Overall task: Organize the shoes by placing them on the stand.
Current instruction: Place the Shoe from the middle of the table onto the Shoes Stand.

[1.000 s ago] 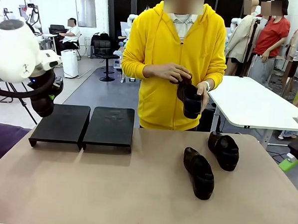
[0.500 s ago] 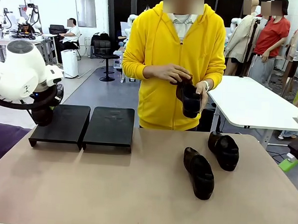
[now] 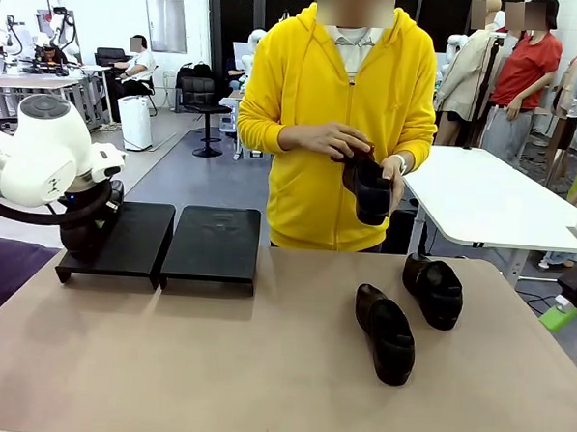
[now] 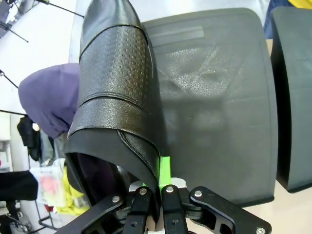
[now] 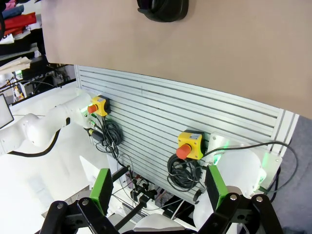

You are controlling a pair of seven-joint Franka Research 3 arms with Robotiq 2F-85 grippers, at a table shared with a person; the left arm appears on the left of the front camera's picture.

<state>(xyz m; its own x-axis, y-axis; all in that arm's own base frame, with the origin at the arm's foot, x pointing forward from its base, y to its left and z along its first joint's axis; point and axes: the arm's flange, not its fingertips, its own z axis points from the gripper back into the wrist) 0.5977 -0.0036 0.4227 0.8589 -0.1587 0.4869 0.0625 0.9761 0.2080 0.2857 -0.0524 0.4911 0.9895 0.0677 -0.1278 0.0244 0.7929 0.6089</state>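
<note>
Shoe [image 4: 114, 87] is pinched at its rim by left jaws over the stand [image 4: 214, 112], evidently for placement; right jaws are spread.

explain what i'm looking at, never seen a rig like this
Two robot arms share a table with a person. The wide picture looks across it at that person; the other two come from a camera on each arm's wrist. On the table lie a near loafer and a far loafer; the person holds a third loafer. At far left sit two black platforms, the left stand and right stand. The left tool is shut on a fourth loafer at the left stand; touching or not, I can't tell. The right tool is open and empty, off the table's right side.
</note>
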